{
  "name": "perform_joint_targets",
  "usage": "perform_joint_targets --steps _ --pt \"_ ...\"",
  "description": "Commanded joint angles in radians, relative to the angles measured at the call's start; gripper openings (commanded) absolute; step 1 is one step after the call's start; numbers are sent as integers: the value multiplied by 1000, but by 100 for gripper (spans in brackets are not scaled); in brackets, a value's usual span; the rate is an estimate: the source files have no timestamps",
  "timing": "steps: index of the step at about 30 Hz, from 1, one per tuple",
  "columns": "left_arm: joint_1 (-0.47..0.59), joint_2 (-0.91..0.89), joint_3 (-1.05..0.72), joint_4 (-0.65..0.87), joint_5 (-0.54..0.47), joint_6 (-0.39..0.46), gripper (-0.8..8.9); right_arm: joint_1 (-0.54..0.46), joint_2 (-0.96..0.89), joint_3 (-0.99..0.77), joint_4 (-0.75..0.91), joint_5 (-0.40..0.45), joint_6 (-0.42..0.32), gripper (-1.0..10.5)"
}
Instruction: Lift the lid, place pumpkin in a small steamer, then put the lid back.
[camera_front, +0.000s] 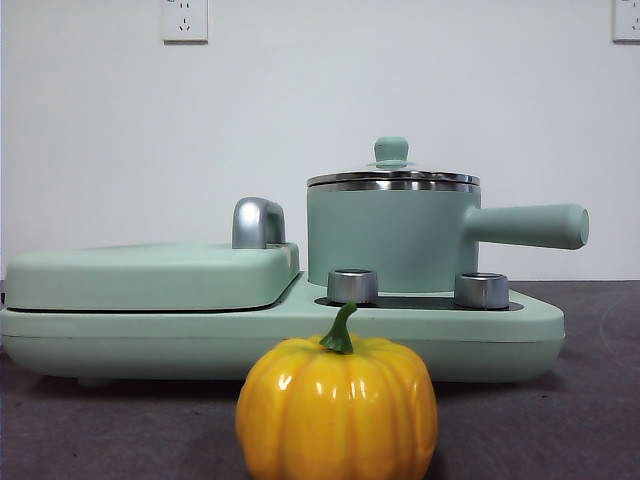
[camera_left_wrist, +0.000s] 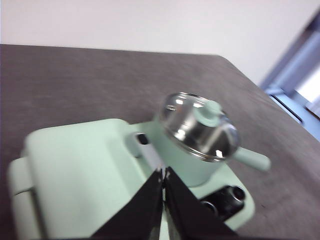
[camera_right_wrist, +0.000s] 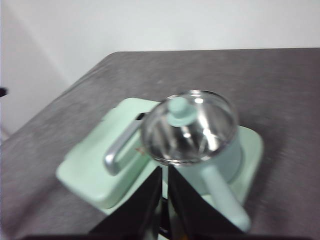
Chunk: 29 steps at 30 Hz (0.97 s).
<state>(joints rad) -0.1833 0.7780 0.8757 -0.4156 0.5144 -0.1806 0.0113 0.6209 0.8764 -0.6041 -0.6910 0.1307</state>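
Sitting closed on the mint-green cylindrical small steamer (camera_front: 390, 240): round glass lid (camera_front: 392, 176) with steel rim; resting on the dark table (camera_front: 560, 420) just before the mint cooker base (camera_front: 480, 345): glossy orange ribbed pumpkin (camera_front: 337, 410); hovering above, both clenched and empty: left gripper (camera_left_wrist: 163, 175), right gripper (camera_right_wrist: 164, 172)

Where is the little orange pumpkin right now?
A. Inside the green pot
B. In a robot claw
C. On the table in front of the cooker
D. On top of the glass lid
C: the pumpkin sits on the dark table in front of the cooker, while the lid is on the small steamer and no gripper holds it.
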Motion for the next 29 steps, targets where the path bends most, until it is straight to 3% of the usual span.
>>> perform_joint_targets --steps 1,6,9,14,17,29 --pt "-16 23 33 5 18 34 7 2 29 21 10 -64 -41 15" --pt "-29 26 33 1 18 34 9 2 46 21 -8 -68 -39 16" --pt "-29 26 32 -14 18 36 71 2 51 21 -13 -67 -38 44" --pt "-29 27 33 -11 18 39 318 2 51 21 -11 -57 -38 359" --pt "-29 27 32 -11 17 38 414 2 51 21 -14 -43 -37 475" --pt "-30 52 42 -14 17 15 405 2 51 21 -26 -43 -38 491"
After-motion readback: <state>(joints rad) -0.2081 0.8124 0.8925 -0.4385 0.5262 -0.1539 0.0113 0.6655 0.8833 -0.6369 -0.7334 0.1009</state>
